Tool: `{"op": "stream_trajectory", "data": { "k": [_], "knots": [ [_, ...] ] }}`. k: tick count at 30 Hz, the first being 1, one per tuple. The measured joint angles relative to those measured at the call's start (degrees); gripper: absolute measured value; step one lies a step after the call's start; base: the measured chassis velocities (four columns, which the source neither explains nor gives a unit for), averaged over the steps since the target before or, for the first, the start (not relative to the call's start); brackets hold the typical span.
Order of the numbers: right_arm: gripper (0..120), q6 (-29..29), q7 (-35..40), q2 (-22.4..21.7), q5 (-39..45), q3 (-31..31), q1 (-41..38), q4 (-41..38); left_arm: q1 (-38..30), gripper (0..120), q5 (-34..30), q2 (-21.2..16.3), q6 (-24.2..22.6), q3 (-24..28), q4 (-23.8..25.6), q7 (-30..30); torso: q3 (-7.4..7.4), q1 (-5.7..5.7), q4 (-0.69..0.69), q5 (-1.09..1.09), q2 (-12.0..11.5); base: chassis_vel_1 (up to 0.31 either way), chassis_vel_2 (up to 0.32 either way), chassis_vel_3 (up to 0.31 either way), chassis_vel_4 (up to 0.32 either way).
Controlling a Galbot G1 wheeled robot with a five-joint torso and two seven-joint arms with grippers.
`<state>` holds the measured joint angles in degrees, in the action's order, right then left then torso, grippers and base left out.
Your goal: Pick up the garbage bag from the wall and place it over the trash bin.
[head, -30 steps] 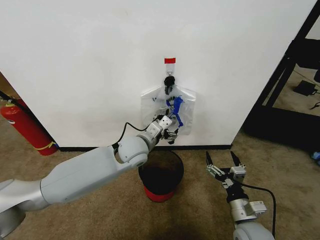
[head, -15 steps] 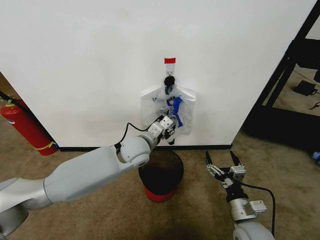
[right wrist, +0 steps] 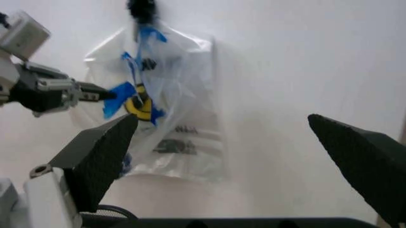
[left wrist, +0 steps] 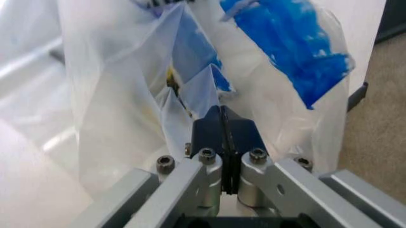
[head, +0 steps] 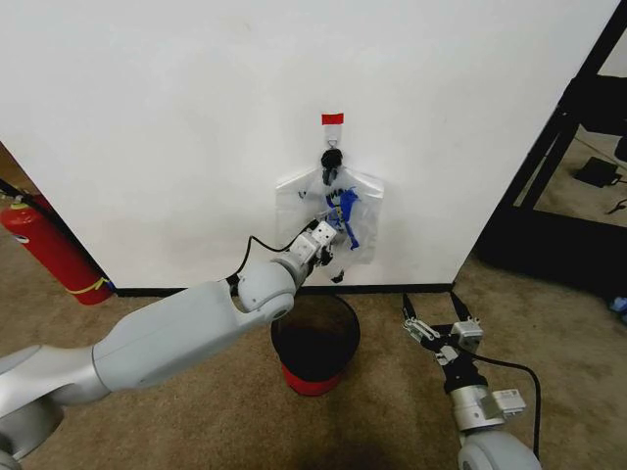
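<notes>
The garbage bag (head: pixel 345 211), thin clear plastic with blue marks and a yellow smiley, hangs on the white wall among a bunch of like bags under a black tie (head: pixel 331 162) and a red-taped hook (head: pixel 333 118). My left gripper (head: pixel 331 241) is shut on a fold of this bag (left wrist: pixel 190 85), its dark pads (left wrist: pixel 238 130) pressed together on the plastic. The right wrist view shows the pinch from the side, with the left gripper (right wrist: pixel 104 96) at the blue and yellow print (right wrist: pixel 140 107). The trash bin (head: pixel 315 343), black with a red base, stands on the carpet directly below. My right gripper (head: pixel 437 315) hovers open, low and right of the bin.
A red fire extinguisher (head: pixel 49 250) leans by the wall at far left. A black shelf frame (head: pixel 563 147) stands at the right, with cables on the floor behind it. Open brown carpet lies around the bin.
My left gripper has moved a little at the hanging bags, staying at the same height. The right arm has hardly moved.
</notes>
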<state>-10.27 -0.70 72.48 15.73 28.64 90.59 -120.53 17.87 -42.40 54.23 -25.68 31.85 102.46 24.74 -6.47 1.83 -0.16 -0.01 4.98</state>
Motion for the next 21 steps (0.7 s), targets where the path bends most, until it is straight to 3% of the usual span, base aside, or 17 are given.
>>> {"op": "stream_trajectory", "data": {
  "k": [3,10,14,17,21],
  "knots": [
    [100,0.71,0.0,-3.14,0.19,-0.13,-1.21,-0.29,1.4,0,0.03,0.6,0.48,-1.42,0.28,0.23,0.0,0.0,-0.02,0.0,0.0,0.0,0.0,0.0,0.0],
    [100,5.42,-0.52,-16.35,3.89,-1.32,-11.06,1.35,2.51,0,0.07,3.23,1.79,-2.76,0.1,1.15,-0.01,0.0,0.01,0.02,0.0,0.0,0.0,0.0,0.0],
    [100,5.43,-0.74,-20.76,2.63,-2.99,-15.77,4.05,1.96,0,0.03,4.2,2.31,-2.51,-0.19,1.18,0.0,0.0,-0.07,0.02,0.0,0.0,0.0,0.0,0.0],
    [100,5.21,-1.11,-23.96,1.01,-7.84,-23.27,7.92,2.05,0,-0.02,4.17,2.44,-2.67,-0.18,1.4,0.0,0.0,0.0,0.0,0.0,0.0,0.0,0.0,0.0],
    [100,5.37,-1.25,-25.03,0.6,-13.01,-29.18,11.43,2.58,0,-0.07,4.1,2.51,-3.36,-0.24,1.62,-0.01,0.0,0.03,0.0,0.0,0.0,0.0,0.0,0.0]
  ]
}}
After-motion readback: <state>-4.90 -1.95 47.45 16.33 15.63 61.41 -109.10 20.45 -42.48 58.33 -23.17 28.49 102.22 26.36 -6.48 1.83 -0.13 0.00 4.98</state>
